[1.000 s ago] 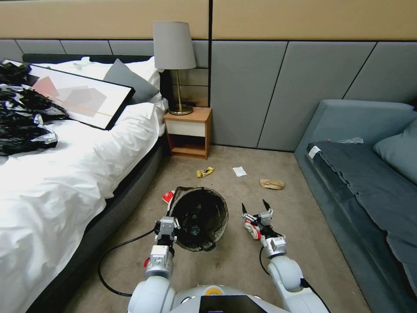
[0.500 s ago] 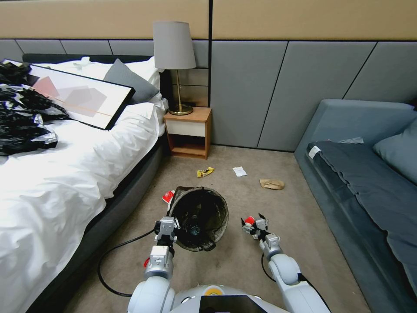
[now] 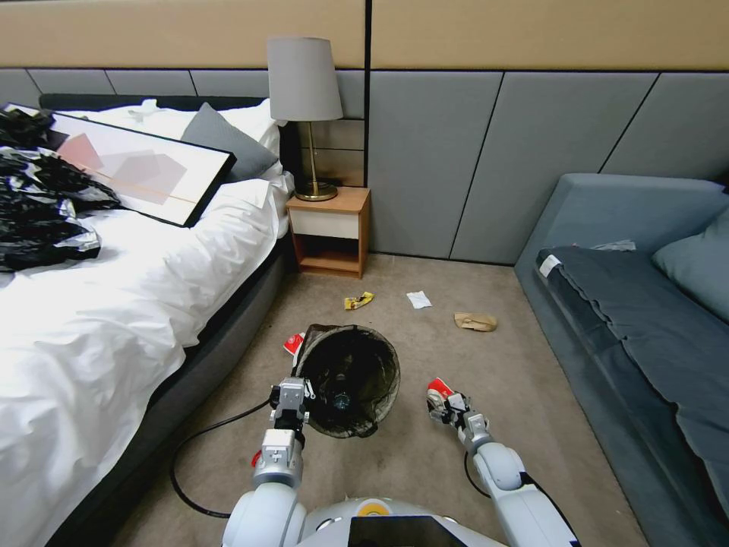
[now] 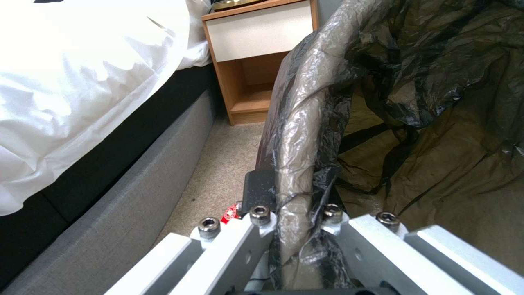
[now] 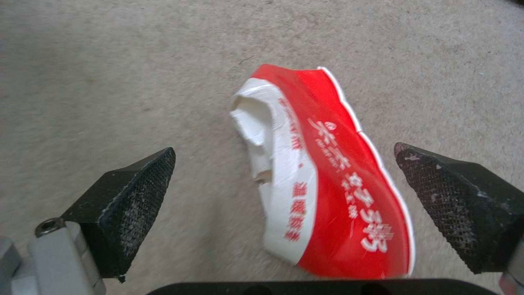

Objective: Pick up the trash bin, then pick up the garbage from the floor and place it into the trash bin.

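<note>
The left gripper (image 3: 292, 395) pinches the left rim of the trash bin (image 3: 349, 377); its tips are hidden by the bag. To the right, the right gripper (image 5: 284, 196) is spread wide around a red-and-white packet (image 5: 327, 176) on the carpet (image 5: 109, 82), not touching it.

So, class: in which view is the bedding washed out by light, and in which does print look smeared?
Left wrist view: the white bedding burns out to featureless glare, while the trash bin rim held by the left gripper stays readable. Right wrist view: the lettering on the red-and-white packet is slightly smeared.
</note>
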